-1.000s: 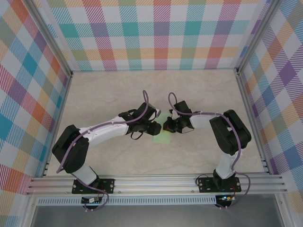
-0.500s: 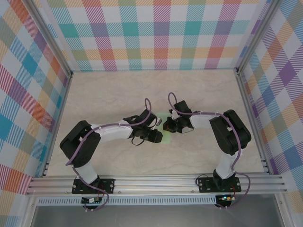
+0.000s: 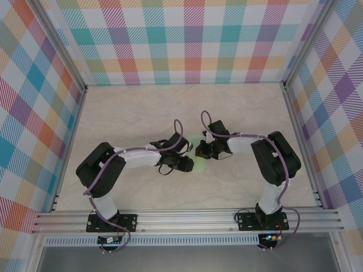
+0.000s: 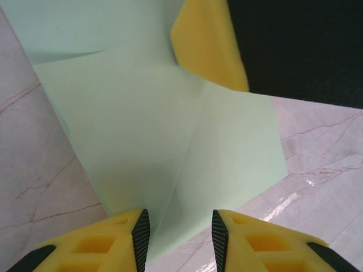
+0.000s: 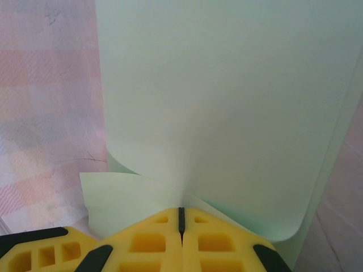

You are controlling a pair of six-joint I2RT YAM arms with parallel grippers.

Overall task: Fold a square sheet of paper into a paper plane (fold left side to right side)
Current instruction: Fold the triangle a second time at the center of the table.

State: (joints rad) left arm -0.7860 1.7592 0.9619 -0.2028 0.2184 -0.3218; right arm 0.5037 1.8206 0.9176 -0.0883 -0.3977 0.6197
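Observation:
The pale green sheet of paper [image 4: 153, 130] lies on the marble table with a crease down its middle and a flap folded over at the far left. My left gripper [image 4: 179, 241] is open and straddles the sheet's near edge, just above the crease. My right gripper [image 5: 181, 218] is shut on an edge of the paper [image 5: 227, 96], which curls up and over in front of it. One of its yellow fingers [image 4: 207, 45] rests at the sheet's far side. From above, both grippers [image 3: 189, 164] [image 3: 199, 152] meet over the paper [image 3: 199, 165]. The paper plane, as a narrow dart, is not yet made.
The marble tabletop [image 3: 136, 113] stretches wide around the arms. Checkered walls [image 3: 187, 39] and aluminium rails [image 3: 187, 218] close in the workspace.
My left arm has swung its elbow inward and the left gripper has slid toward the near side of the paper, covering more of it. The right gripper has barely moved.

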